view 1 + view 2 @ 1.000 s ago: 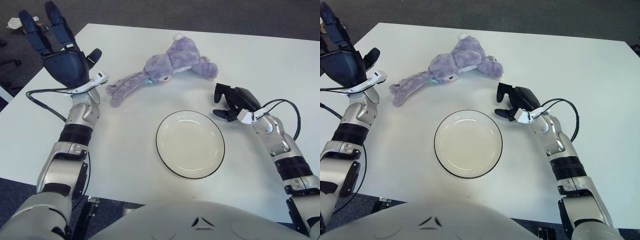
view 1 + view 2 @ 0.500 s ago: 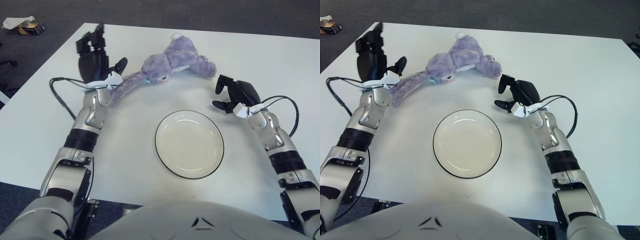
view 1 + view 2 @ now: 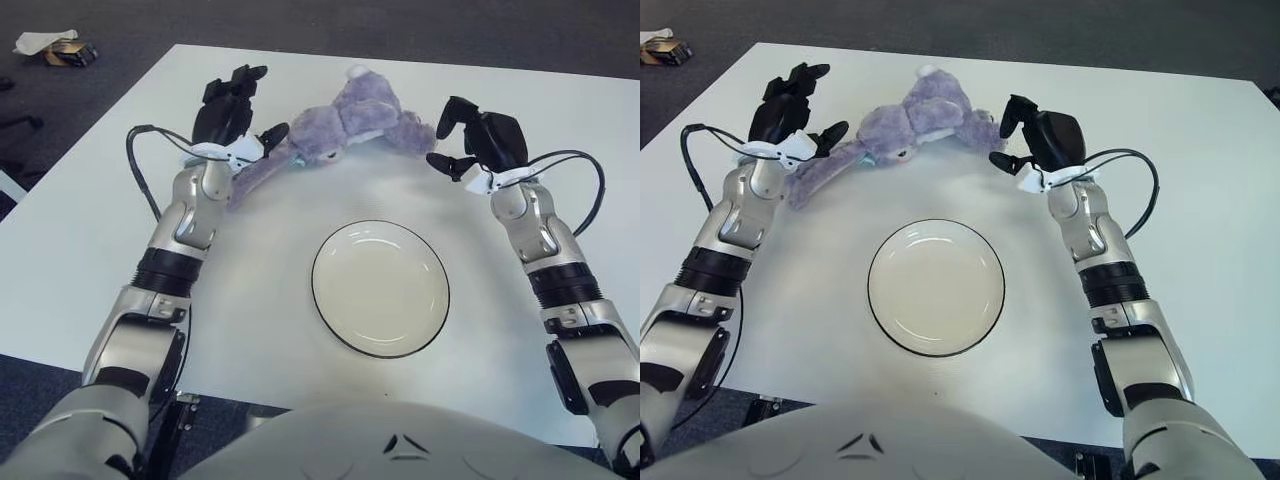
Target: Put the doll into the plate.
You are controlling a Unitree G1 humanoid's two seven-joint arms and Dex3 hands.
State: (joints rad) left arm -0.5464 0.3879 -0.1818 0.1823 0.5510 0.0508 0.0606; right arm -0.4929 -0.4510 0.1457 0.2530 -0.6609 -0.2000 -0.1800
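I see the purple plush doll (image 3: 345, 125) lying on its side on the white surface (image 3: 560, 120), beyond the empty plate (image 3: 380, 288) and well apart from it. One long floppy limb stretches toward the left side of the plate's far area; its tip shows beside my left wrist. The left hand's fingers are spread above that limb. I cannot tell whether any finger touches the plush. My right hand (image 3: 480, 140) shows just beside the doll's opposite end, fingers apart and holding nothing; contact there is also unclear. The doll's face is partly visible. A crumpled paper scrap (image 3: 45, 43) lies on the floor beyond the surface's far left corner, partly cut off.
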